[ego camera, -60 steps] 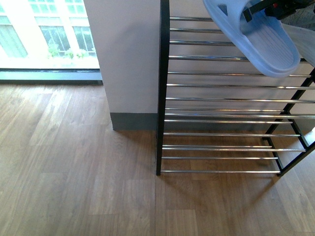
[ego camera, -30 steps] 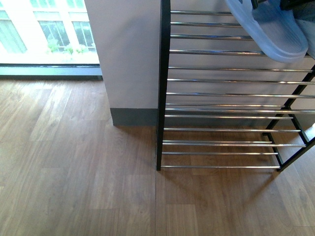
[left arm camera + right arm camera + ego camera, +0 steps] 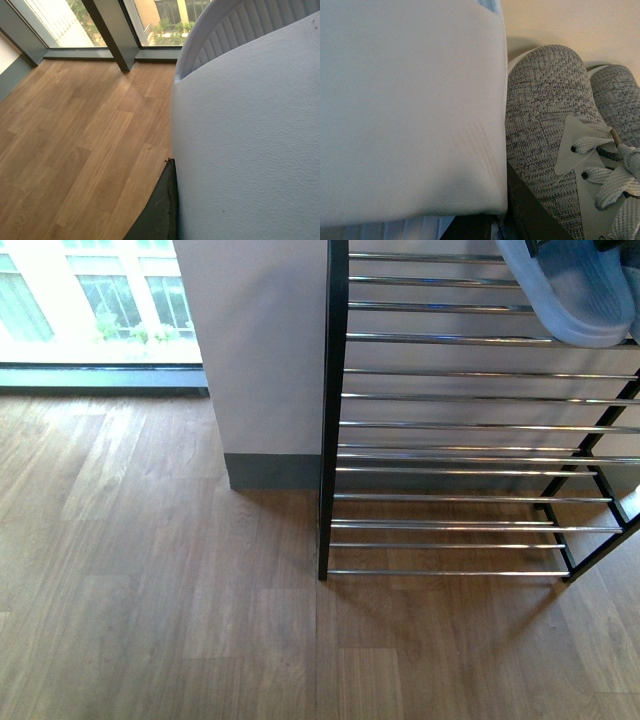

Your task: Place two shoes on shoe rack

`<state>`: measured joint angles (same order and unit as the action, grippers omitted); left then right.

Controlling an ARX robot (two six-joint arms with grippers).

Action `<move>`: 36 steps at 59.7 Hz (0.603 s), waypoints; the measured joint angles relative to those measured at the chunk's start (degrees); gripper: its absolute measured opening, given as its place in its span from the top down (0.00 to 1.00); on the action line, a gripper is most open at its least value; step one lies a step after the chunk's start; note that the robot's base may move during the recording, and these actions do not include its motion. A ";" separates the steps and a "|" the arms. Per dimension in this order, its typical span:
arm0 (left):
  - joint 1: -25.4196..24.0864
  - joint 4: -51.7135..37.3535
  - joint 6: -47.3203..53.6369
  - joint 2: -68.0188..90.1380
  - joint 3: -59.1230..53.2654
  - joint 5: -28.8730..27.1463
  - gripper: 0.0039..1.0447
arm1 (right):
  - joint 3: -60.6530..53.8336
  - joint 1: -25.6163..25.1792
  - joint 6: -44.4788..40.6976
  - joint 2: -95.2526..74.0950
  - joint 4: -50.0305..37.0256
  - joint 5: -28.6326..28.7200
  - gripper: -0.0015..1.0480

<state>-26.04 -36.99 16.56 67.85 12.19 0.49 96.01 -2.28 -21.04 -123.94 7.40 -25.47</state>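
Note:
The shoe rack (image 3: 335, 420), black-framed with silver rods, fills the right of the front view. A pale blue slide (image 3: 580, 300) is held footbed-out in front of its upper rods at the top right corner, and dark arm parts show at the frame's edge above it. My left gripper (image 3: 186, 195) is shut on a pale blue slide (image 3: 250, 150), with one dark finger (image 3: 160, 210) pressed against its textured side. My right gripper (image 3: 495, 215) is shut on a pale blue slide (image 3: 410, 110) that covers most of that view. Right beside it sit two grey knit sneakers (image 3: 545, 115), toes toward a pale wall.
A white pillar (image 3: 260, 360) with a grey skirting stands just left of the rack. Wood flooring (image 3: 150, 590) spreads to the left and front. Floor-to-ceiling windows (image 3: 90, 300) run along the far left, and their dark frame (image 3: 110, 30) shows in the left wrist view.
In the front view the slide has risen and drifted right, now partly cut off by the top corner. The rack and pillar have shifted slightly upward in the picture.

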 joint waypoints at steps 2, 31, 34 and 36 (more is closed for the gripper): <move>0.00 0.00 0.00 0.00 0.00 -0.02 0.99 | 0.00 0.00 -0.11 0.00 0.09 -0.04 0.99; 0.00 0.00 0.00 0.00 0.00 -0.02 0.99 | 0.04 -0.15 -2.25 0.68 3.56 2.21 0.99; 0.00 0.00 0.00 0.00 0.00 -0.02 0.99 | 0.04 -0.28 -2.49 0.81 4.04 2.36 0.99; 0.00 0.00 0.00 0.00 0.00 -0.02 0.99 | 0.02 -0.35 -2.64 0.90 4.09 2.34 0.99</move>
<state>-26.04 -36.99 16.56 67.85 12.19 0.47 96.03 -2.63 -23.68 -123.04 11.49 -23.14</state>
